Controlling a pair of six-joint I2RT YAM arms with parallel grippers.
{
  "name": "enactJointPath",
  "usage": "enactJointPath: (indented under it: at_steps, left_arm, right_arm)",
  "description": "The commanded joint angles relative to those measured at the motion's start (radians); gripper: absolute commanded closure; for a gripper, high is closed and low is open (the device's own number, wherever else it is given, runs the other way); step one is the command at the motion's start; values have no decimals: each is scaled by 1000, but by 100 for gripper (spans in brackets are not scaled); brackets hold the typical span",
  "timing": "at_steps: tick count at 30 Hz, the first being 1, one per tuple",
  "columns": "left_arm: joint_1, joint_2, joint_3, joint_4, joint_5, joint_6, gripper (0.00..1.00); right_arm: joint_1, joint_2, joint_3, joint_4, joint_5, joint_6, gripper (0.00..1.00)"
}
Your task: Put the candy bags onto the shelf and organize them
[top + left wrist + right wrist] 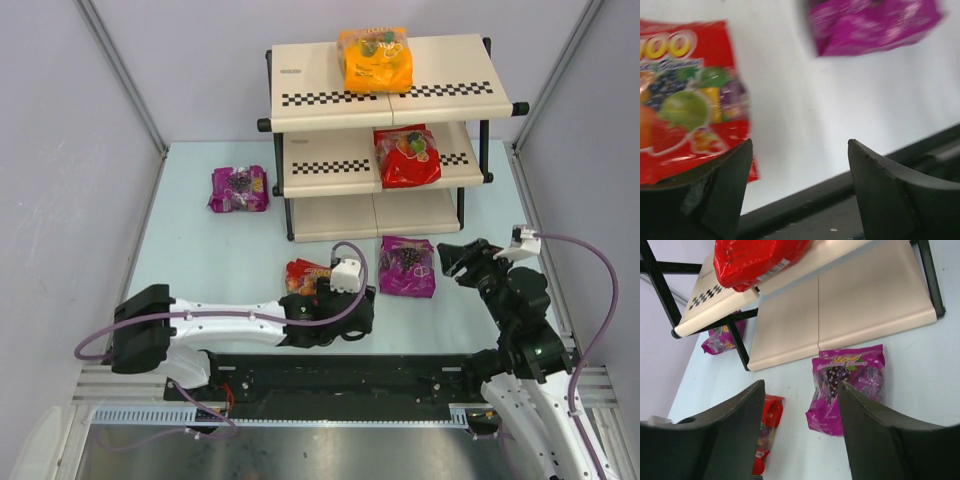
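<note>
Left gripper [799, 165] is hovering open by table's [200, 250] red bag [305, 277]; right gripper [800, 390] is gaping beside near purple bag [407, 266]. Orange bag [375, 60] and other red bag [407, 156] are sitting on shelf [320, 90]; three are waiting.

White links [230, 325], black joints [145, 320], lilac cables [570, 238], black end effector fingers [890, 195]

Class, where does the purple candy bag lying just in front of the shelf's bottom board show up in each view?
Top external: the purple candy bag is right of centre, before the shelf.
Left wrist: top right, blurred; likely the same bag.
Right wrist: lower centre.
Shared landmark: the red candy bag on the table.
</note>
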State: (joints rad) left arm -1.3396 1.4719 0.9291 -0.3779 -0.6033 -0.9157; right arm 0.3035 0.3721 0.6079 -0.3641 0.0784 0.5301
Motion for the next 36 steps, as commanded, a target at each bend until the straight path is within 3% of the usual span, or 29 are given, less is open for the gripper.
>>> enactJointPath:
  at_steps: [1,4,11,16,21,36]
  left_arm:
    - [-23,-101,30,60,-72,-3,16]
    - [-23,-246,-63,65,-110,1,15]
    - [-23,-473,-217,-122,-207,-75,13]
    - [-23,-507,-292,-171,-213,-161,12]
    - [-23,-533,-337,-142,-210,-184,12]
    - [-23,-573,-449,-108,-214,-210,12]
  right_arm:
    - [19,-53,-14,-79,1,24,33]
    - [32,-81,-37,-96,4,50,31]
    - [132,-43,-105,-30,39,131,31]
    - [322,46,-128,57,187,172,30]
    - [606,178,-131,138,424,211,29]
    - [919,566,-227,481,574,525,26]
